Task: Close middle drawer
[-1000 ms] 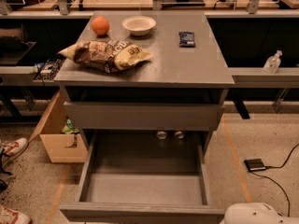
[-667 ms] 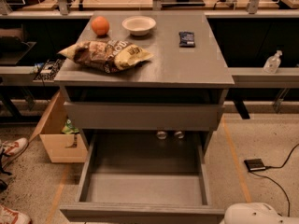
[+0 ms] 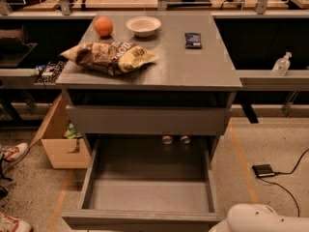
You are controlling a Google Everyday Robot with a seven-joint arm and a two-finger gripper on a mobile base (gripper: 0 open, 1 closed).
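While the middle drawer [image 3: 145, 197] stands pulled far out below the front edge of the bench [image 3: 193, 66], I can look straight down into its grey box, and its flat front lies close to the bottom of my view. Above it sits a taller drawer front [image 3: 145, 120], much closer in to the cabinet. A white rounded robot part [image 3: 263, 220] shows at the lower right, just beside the drawer's front right corner. The gripper is outside my view; its jaws are shut, but I cannot tell where they lie relative to the drawer. On the bench, an orange [image 3: 103, 26] sits at the far left corner. A bowl [image 3: 143, 25] is beside it along the far edge, a dark packet [image 3: 193, 39] toward the far right, and a chip bag [image 3: 110, 57] by the left edge.
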